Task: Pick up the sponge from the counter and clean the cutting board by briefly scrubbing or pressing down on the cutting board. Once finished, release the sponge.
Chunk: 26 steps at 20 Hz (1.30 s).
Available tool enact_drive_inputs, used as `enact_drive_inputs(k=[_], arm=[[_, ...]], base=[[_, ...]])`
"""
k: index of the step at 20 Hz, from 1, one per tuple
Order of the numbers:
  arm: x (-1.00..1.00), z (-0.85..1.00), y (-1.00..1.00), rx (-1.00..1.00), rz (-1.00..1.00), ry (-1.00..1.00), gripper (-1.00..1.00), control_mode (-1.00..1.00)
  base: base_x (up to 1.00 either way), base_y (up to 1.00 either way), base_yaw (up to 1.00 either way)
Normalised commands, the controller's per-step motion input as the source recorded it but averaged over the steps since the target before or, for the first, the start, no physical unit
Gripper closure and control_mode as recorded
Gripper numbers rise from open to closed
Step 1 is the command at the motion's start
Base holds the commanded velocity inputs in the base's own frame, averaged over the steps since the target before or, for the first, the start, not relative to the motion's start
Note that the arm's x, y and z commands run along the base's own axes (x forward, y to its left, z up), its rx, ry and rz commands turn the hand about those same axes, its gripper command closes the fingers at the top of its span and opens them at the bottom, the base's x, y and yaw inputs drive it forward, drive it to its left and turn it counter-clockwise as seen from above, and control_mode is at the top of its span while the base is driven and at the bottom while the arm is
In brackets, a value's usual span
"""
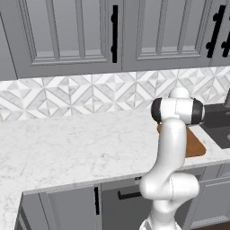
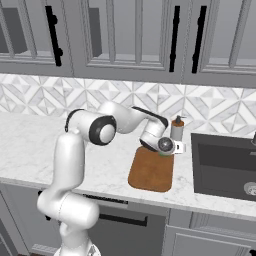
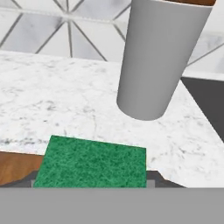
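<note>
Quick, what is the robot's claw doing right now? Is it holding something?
Gripper: the green sponge sits right between its fingertips over the cutting board's far edge, and it is clamped.

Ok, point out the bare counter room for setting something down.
The counter is bare from the cutting board leftward to the backsplash. It is crowded at the board's far edge, where the gripper, sponge and grey dispenser cluster beside the sink.

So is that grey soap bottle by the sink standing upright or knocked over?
Upright. The grey bottle stands on the counter beside the sink, pump top up, behind the cutting board.
</note>
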Motion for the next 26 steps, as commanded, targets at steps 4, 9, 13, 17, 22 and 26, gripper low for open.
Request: enact_drive_inputs(k=[4, 9, 13, 17, 22, 26], arm=[[-0.31, -0.07, -0.30, -0.04, 0.00, 0.03, 1.00, -1.00], [-0.75, -0.15, 0.00, -0.06, 0.00, 0.02, 1.00, -1.00], [-0.98, -0.13, 0.00, -0.05, 0.00, 0.05, 1.00, -1.00], [-0.88, -0.02, 0.00, -0.06, 0.00, 0.10, 1.00, -1.00], [-0.76, 0.00, 0.00, -0.06, 0.00, 0.15, 1.00, -1.00], [-0.65, 0.00, 0.02, -0.05, 0.00, 0.14, 1.00, -1.00]], base=[[0.00, 0.00, 0.00], [0.00, 0.00, 0.00], [0.00, 0.00, 0.00], [0.00, 0.00, 0.00], [0.00, 0.00, 0.00], [0.00, 0.00, 0.00]])
